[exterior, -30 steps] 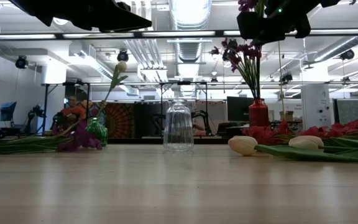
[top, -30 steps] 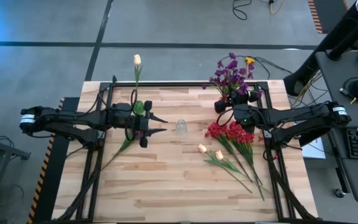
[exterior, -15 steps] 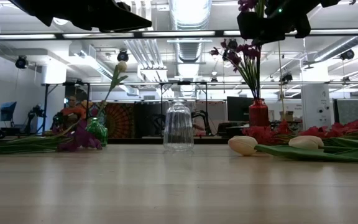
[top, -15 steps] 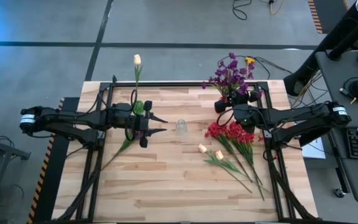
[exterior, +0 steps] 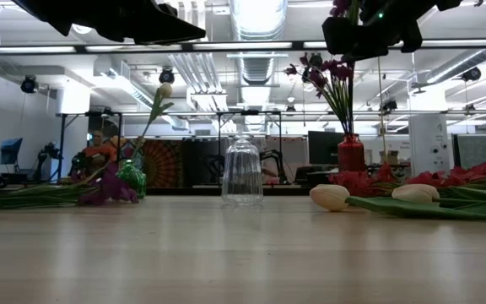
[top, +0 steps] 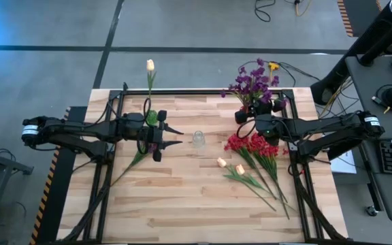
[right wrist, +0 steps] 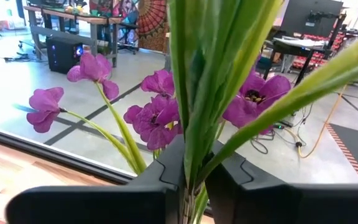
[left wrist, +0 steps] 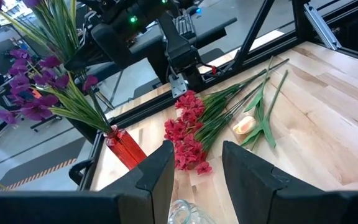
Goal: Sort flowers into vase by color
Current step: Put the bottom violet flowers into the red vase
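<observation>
The right gripper (right wrist: 191,186) is pinching the green stems of the purple flowers (top: 252,79), with its two dark fingers (right wrist: 157,180) pressed close on either side of them. The stems stand up between the fingers and the blossoms spread out above. This bunch stands in a red vase (exterior: 350,154) at the far right side of the table, and the stems fan upward out of its neck.

The left gripper (top: 171,137) hangs over the left middle of the table, its fingers (left wrist: 157,168) spread apart and holding nothing. It points toward a small clear glass vase (top: 199,139) that stands near the middle of the table.

A green vase (top: 152,118) stands at the far left, holding one cream-yellow tulip (top: 150,66) that leans away past the table's far edge. More stems lie flat on the wood beside it.

The red flowers (top: 252,145) lie flat on the right side, blossoms toward the middle and long stems running toward the near right corner. Two cream-yellow tulip buds (top: 229,165) lie just beside them, pointing the same way.

The table (top: 182,197) is pale wooden planks inside a black metal frame. Around it is a grey floor with dark lines. Behind the table, the room has bright ceiling lights, pipes, desks and a person in orange (exterior: 99,148) sitting far off.
</observation>
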Robot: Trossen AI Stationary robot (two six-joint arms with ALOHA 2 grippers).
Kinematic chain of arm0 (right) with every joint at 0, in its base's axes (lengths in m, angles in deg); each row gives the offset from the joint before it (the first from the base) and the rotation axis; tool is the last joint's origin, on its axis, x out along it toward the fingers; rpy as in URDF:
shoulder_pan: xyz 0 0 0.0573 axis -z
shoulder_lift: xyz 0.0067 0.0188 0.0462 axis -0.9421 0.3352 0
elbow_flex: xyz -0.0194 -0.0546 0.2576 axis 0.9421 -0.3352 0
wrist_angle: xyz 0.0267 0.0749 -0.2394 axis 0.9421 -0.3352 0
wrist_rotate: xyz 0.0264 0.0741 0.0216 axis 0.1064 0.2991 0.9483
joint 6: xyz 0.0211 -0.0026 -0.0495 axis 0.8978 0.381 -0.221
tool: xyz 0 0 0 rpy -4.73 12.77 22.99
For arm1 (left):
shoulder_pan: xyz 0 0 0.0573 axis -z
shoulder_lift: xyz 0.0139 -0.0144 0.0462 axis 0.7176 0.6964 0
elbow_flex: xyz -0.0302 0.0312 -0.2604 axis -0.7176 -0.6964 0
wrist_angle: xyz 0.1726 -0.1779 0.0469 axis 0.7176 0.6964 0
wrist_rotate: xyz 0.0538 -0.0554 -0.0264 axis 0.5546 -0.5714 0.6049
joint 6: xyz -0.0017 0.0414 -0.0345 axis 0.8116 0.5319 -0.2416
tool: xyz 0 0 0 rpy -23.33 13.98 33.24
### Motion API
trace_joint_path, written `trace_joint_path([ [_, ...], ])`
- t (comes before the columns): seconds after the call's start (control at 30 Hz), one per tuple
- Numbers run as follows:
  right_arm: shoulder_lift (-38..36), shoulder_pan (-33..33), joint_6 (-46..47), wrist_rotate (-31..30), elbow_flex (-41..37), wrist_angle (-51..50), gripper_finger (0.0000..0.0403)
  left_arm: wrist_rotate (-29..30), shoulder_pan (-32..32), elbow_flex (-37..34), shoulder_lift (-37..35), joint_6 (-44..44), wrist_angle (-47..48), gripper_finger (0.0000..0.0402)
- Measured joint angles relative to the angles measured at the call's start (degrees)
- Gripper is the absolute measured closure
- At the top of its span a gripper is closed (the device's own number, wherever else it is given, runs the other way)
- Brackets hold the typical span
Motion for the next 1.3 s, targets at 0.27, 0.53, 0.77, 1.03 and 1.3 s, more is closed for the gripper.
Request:
trace_joint_path([
  [0.27,0.00,0.00,0.62,0.00,0.00,-0.04,0.0313,0.00,0.00,-0.01,0.00,0.00,-0.02,0.0283],
  [0.53,-0.17,-0.02,-0.07,0.54,0.26,-0.17,0.0274,0.00,0.00,-0.02,0.00,0.00,-0.02,0.0283],
  [0.77,-0.55,-0.02,-0.07,1.44,0.28,-0.30,0.0230,0.00,0.00,-0.02,0.00,0.02,0.37,0.0283],
  [1.03,-2.70,-0.02,-0.07,1.44,0.37,-0.65,0.0220,0.00,0.00,-0.02,0.00,0.00,0.44,0.0283],
  [1.3,-3.67,-0.02,-0.07,1.40,0.37,-1.55,0.0236,0.01,0.00,-0.02,0.00,0.00,0.48,0.0283],
])
